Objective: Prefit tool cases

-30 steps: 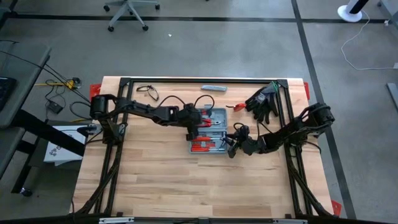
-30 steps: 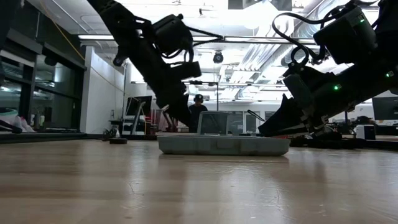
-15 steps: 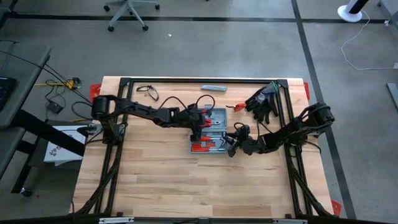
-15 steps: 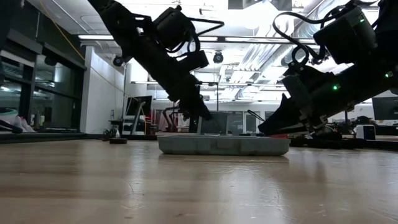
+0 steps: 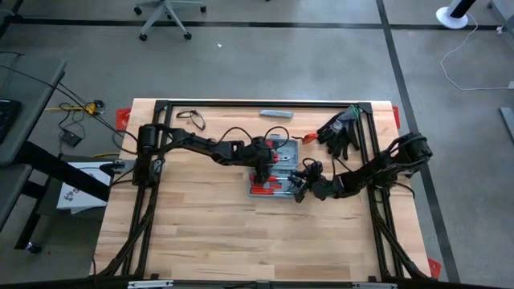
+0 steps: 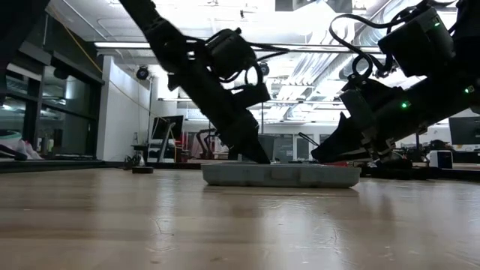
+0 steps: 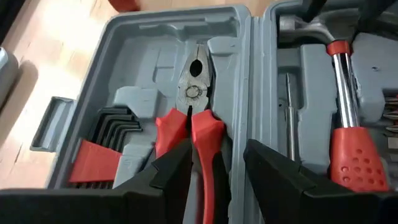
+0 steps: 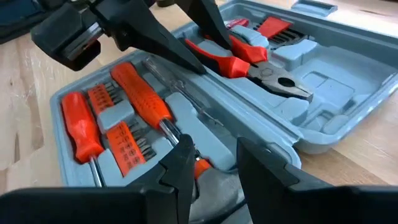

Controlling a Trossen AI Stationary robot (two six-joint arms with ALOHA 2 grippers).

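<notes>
The blue-grey tool case (image 5: 287,151) lies open and flat on the wooden table, with hex keys, screwdrivers (image 8: 81,134) and a hammer (image 7: 342,93) in its moulded slots. Red-handled pliers (image 7: 193,87) lie along the slot in the half that has the latch tab. My left gripper (image 5: 267,163) slants down over that half and is part open at the pliers. My right gripper (image 5: 297,186) stands open at the case's right end, its fingers over the rim by the hammer's head. Whether it touches the case I cannot tell. My left gripper has one of the pliers' red handles (image 7: 208,143) between its two fingers, which lie along the pliers and slant down from the table's left. One finger (image 7: 174,171) covers the outer handle, so the pads do not show. The pliers' head (image 8: 283,82) rests in the case.
Black gloves (image 5: 341,132) lie at the far right and a slim grey bar (image 5: 275,114) lies at the far edge. A pair of black glasses lies far left. Bare wood lies along the near side of the table.
My left gripper has come down and toward the table's right, onto the latch-side half of the case, with its finger gap unchanged. In the last half second the case has slid a little toward the table's right, staying flat.
</notes>
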